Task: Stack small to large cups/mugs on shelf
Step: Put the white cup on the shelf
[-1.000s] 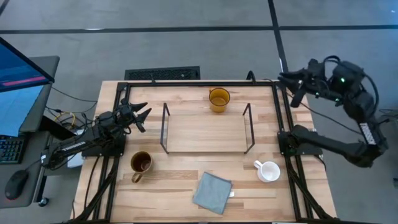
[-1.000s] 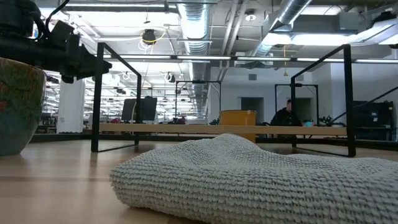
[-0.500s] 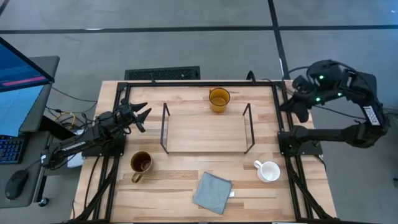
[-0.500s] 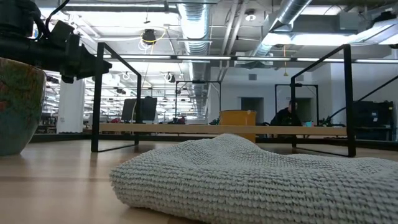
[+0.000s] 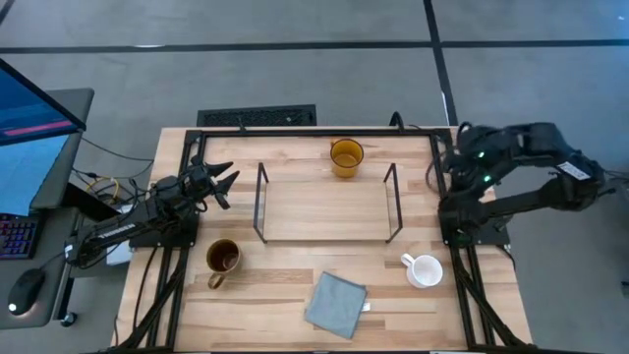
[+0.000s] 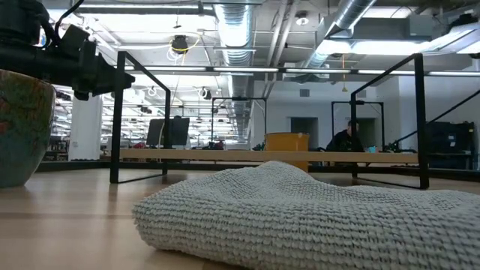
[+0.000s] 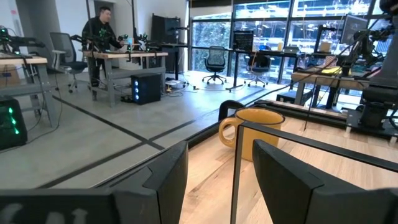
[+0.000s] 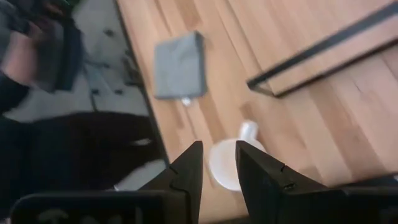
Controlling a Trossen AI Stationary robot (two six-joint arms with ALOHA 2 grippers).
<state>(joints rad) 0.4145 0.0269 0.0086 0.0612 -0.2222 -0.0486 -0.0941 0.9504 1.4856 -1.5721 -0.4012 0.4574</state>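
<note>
While left gripper [image 5: 222,183] stayed parted at table's left edge, right gripper [image 5: 439,165] swung inward, jaws slightly apart, empty, above white mug [image 5: 426,270]. Amber mug [image 5: 345,157] behind bare shelf [image 5: 327,208]; brown mug [image 5: 222,259] unmoved.

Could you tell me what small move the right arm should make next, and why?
Probably lower the right claw toward the small white mug. All three mugs stand on the table, the light-wood shelf is bare, and this smallest mug lies right below that open claw, nearest the right arm.
</note>
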